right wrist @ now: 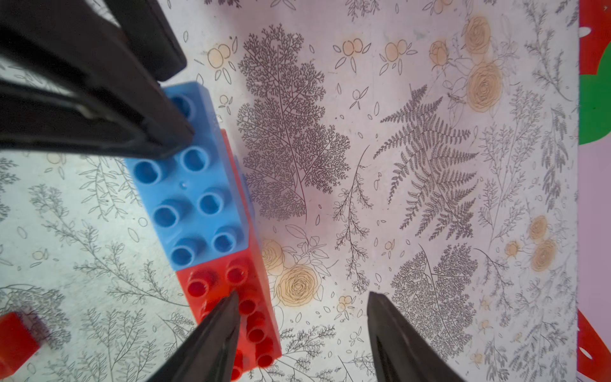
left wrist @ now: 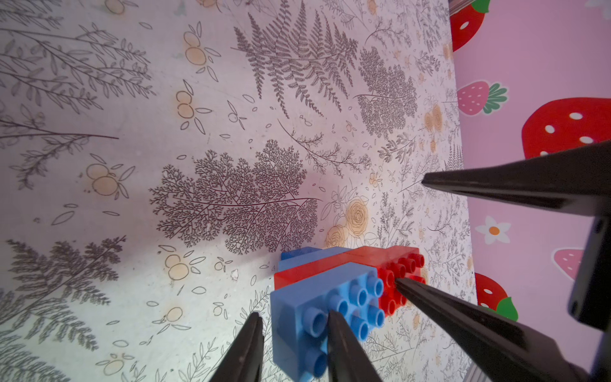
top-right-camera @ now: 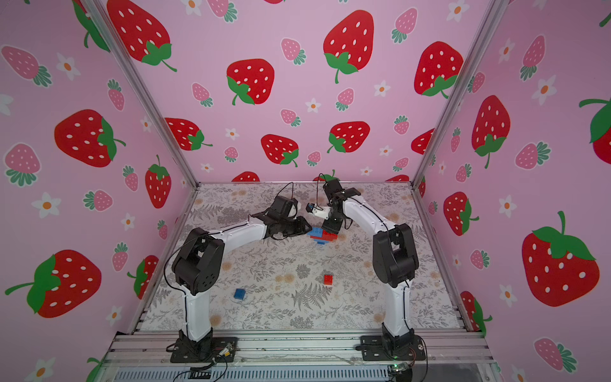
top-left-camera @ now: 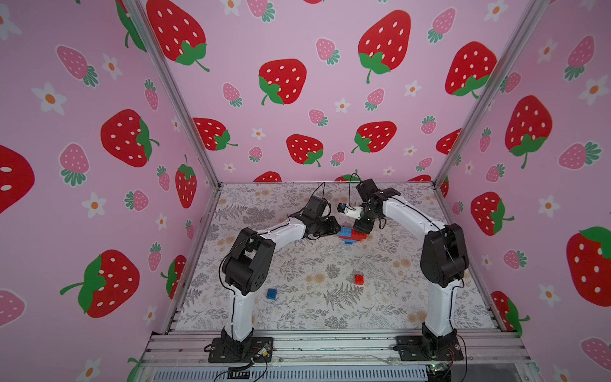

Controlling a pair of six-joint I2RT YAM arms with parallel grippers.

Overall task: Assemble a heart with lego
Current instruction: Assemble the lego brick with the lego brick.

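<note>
The heart point(top-left-camera: 351, 235) stands upright on the flower-printed bench point(top-left-camera: 297, 264), toward 12 o'clock from the bench's middle, between the tips of the two arms. It is a stepped stack of joined large-stud bricks. Its top layer counts two, set end to end: a long blue brick point(right wrist: 185, 195) with eight studs and a long red brick point(right wrist: 216, 279). Under them show a red layer and then blue ones, stepping inward toward the bench. How many bricks lie below the top pair I cannot tell.

Two small square bricks lie loose on the bench. One small red brick point(top-left-camera: 359, 279) is at 6 o'clock from the heart, and one small blue brick point(top-left-camera: 271, 294) is at 8 o'clock. They are well apart from each other and from the heart.

The left gripper point(left wrist: 293, 316) is at the heart's 9 o'clock end. Its fingers stand a narrow gap apart, one tip lying on the long blue brick's studs and the other just off that brick's end. Whether they pinch it I cannot tell.

The right gripper point(right wrist: 303, 294) stands over the 3 o'clock end with its fingers spread and gripping nothing. One fingertip point(right wrist: 228, 307) is on the long red brick's studs, while the other is over bare bench.
</note>
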